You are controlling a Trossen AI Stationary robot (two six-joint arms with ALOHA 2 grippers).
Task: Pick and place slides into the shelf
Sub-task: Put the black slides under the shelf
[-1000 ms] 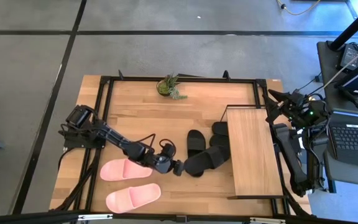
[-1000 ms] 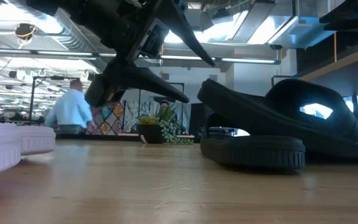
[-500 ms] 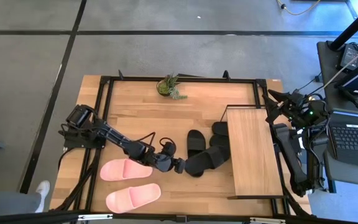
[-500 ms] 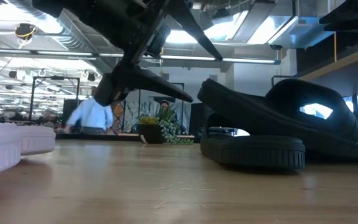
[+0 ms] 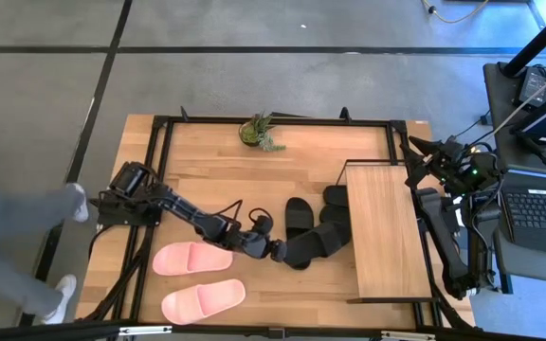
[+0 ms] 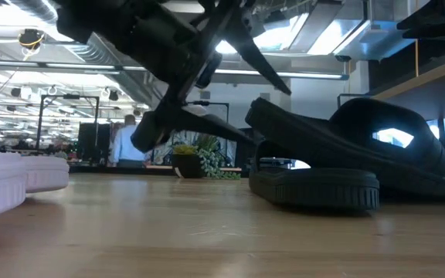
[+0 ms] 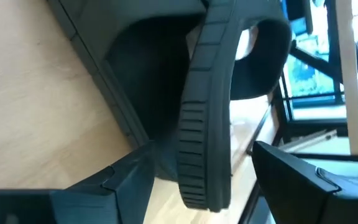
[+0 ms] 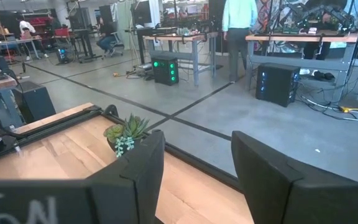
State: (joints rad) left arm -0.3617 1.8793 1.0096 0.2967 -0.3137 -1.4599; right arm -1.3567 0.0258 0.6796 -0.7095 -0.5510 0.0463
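Two dark fingers (image 7: 126, 180) of the left pincer (image 5: 275, 251) now stand wide on either side of the heel rim of a matte black slip-on slide (image 5: 311, 246), its ribbed sole edge running up between them in the left wrist view. A second ago the pincer sat a little short of this slide; it has since slid forward along the wooden counter (image 5: 207, 170) so the heel lies inside the spread, not yet gripped. That reads as the approach finished and a close due next. This slide leans on other black slides (image 5: 298, 216) beside the low shelf with the light wooden top board (image 5: 382, 232). Two pale pink slides (image 5: 192, 258) wait nearer the front edge. Right pincer (image 8: 194, 171) hangs partly open, empty, off the far corner of the shelf.
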